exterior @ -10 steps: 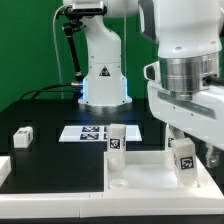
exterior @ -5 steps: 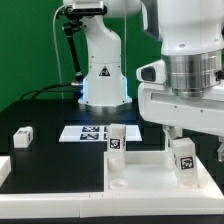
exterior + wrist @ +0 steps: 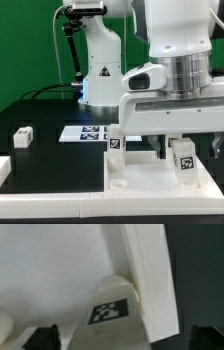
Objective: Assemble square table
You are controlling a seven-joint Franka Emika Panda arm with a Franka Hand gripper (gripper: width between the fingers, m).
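The square table's white slab (image 3: 140, 172) lies at the front, with its raised rim towards me. Three white tagged legs stand upright on it, one at the back corner (image 3: 117, 140) and two at the exterior view's right (image 3: 183, 160). A fourth leg (image 3: 21, 135) lies loose on the black table at the left. My gripper (image 3: 189, 150) hangs over the right leg, open, with one finger on each side of it. In the wrist view the tagged leg (image 3: 112, 313) stands against the slab's rim (image 3: 150, 269), between my gripper's (image 3: 125, 339) dark fingertips (image 3: 44, 337), and nothing is gripped.
The marker board (image 3: 85, 132) lies flat behind the slab. A white border rail (image 3: 4, 168) lies at the left edge. The robot's base (image 3: 103, 75) stands at the back. A rounded white shape (image 3: 5, 326) shows at the edge of the wrist view.
The hand has shifted toward the exterior view's left, over the right leg, and its wide body now covers more of the view. The legs and slab have not moved.
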